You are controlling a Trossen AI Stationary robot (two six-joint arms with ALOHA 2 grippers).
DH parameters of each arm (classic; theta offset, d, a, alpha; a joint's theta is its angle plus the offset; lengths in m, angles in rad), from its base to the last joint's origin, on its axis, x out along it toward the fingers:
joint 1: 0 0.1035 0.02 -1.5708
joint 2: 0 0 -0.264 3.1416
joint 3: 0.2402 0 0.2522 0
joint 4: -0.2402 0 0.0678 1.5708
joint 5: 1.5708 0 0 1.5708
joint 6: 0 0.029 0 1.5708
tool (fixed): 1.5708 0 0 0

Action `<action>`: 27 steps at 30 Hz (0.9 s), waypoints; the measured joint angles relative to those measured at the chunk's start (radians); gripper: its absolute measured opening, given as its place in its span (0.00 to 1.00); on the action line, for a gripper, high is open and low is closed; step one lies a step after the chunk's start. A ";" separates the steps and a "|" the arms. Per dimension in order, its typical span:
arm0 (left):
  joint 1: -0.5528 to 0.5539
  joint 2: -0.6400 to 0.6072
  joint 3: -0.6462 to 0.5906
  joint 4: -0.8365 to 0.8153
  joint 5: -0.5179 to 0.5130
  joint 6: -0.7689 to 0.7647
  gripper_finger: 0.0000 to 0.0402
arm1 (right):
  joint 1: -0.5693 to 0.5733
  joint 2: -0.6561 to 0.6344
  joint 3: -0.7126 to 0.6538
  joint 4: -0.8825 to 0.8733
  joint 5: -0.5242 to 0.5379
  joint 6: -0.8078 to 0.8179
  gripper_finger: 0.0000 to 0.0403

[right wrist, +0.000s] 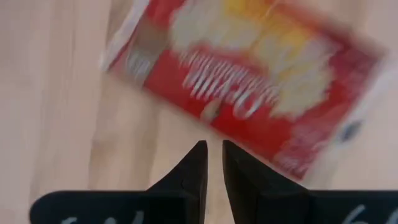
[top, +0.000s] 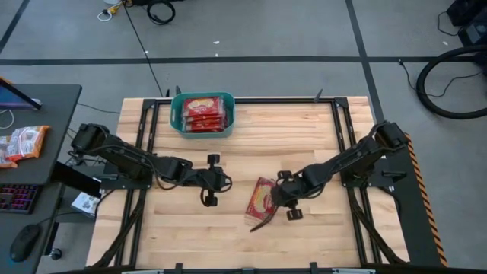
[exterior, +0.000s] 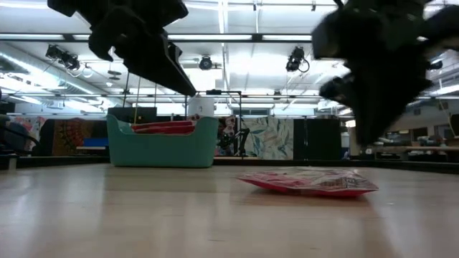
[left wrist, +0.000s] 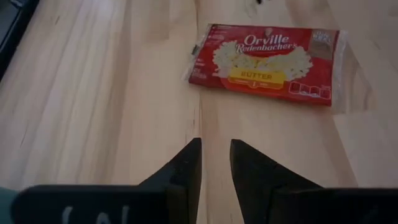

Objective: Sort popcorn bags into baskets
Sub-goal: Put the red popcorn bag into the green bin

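On the bare wood near the table's middle, one popcorn bag (top: 261, 201) lies flat and face up, well apart from the teal basket (top: 202, 113) at the far edge, where more red bags (top: 203, 111) are stacked. My right gripper (top: 275, 201) hovers just over the loose bag's edge, its fingers (right wrist: 193, 168) drawn almost together and clamped on nothing. My left gripper (top: 222, 181) hangs just beside the bag, pointing at it, fingers (left wrist: 186, 165) also nearly closed and empty
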 joint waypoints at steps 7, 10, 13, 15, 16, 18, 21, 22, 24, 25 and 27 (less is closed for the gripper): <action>-0.001 -0.033 0.001 -0.029 -0.003 -0.060 0.22 | 0.035 0.042 -0.053 0.115 -0.020 0.035 0.12; -0.003 -0.067 0.003 -0.071 -0.005 -0.096 0.22 | 0.025 0.097 -0.049 0.169 0.024 0.017 0.11; -0.004 -0.086 0.040 -0.152 -0.006 -0.139 0.22 | 0.002 0.143 -0.034 0.240 0.080 -0.029 0.09; -0.009 -0.096 0.077 -0.243 -0.006 -0.175 0.22 | -0.022 0.166 -0.022 0.321 0.090 -0.067 0.07; -0.011 -0.094 0.096 -0.267 -0.005 -0.189 0.22 | -0.038 0.179 -0.014 0.358 0.090 -0.091 0.07; -0.019 -0.095 0.116 -0.340 -0.006 -0.210 0.22 | -0.072 0.211 0.004 0.449 0.094 -0.137 0.06; -0.027 -0.094 0.128 -0.336 -0.007 -0.214 0.22 | -0.123 0.250 0.048 0.566 0.099 -0.189 0.05; -0.030 -0.094 0.128 -0.334 -0.007 -0.218 0.22 | -0.136 0.258 0.063 0.588 0.096 -0.200 0.05; -0.030 -0.080 0.128 -0.328 -0.005 -0.228 0.22 | -0.158 0.267 0.100 0.543 0.089 -0.223 0.05; -0.030 -0.077 0.126 -0.333 -0.005 -0.228 0.22 | -0.165 0.269 0.118 0.509 0.085 -0.231 0.04; -0.029 -0.057 0.125 -0.299 -0.012 -0.229 0.22 | -0.164 0.241 0.132 0.398 0.087 -0.237 0.04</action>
